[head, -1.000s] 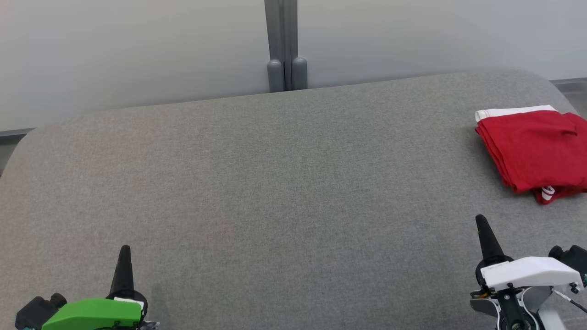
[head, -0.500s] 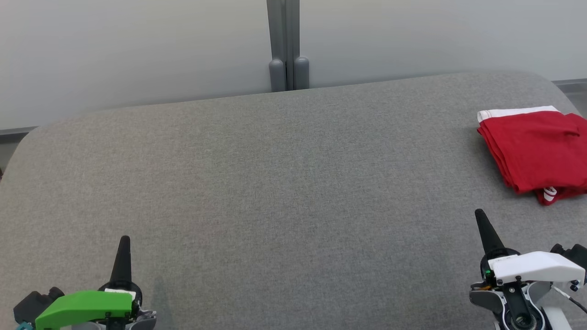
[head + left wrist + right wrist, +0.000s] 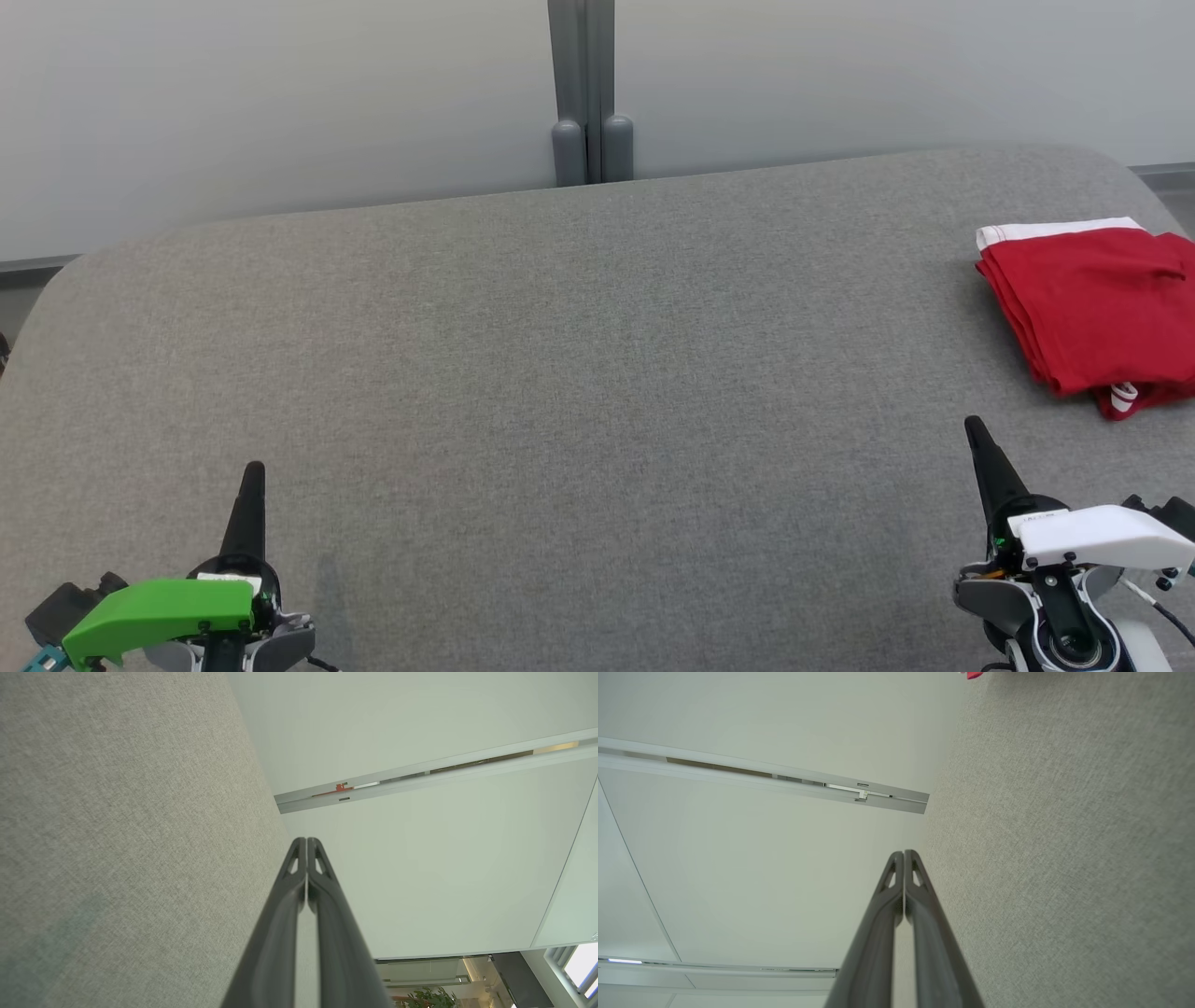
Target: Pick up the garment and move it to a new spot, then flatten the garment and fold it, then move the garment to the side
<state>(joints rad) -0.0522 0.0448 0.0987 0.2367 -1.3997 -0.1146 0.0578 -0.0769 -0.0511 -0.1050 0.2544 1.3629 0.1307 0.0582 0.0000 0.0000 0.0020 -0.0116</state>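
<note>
Left gripper (image 3: 252, 472) and right gripper (image 3: 974, 429) have crept forward, pinched empty; head view shows the folded garment (image 3: 1088, 303).

We lose the red garment (image 3: 1088, 308) past the head view's right edge — its far side we cannot make out.

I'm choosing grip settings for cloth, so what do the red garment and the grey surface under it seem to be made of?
The red garment looks like soft matte knit, perhaps cotton jersey: it lies in limp folded layers, with a white band at its far edge. The grey surface looks like matte woven upholstery fabric: a fine flecked weave shows; its rounded corners hint at padding.
</note>
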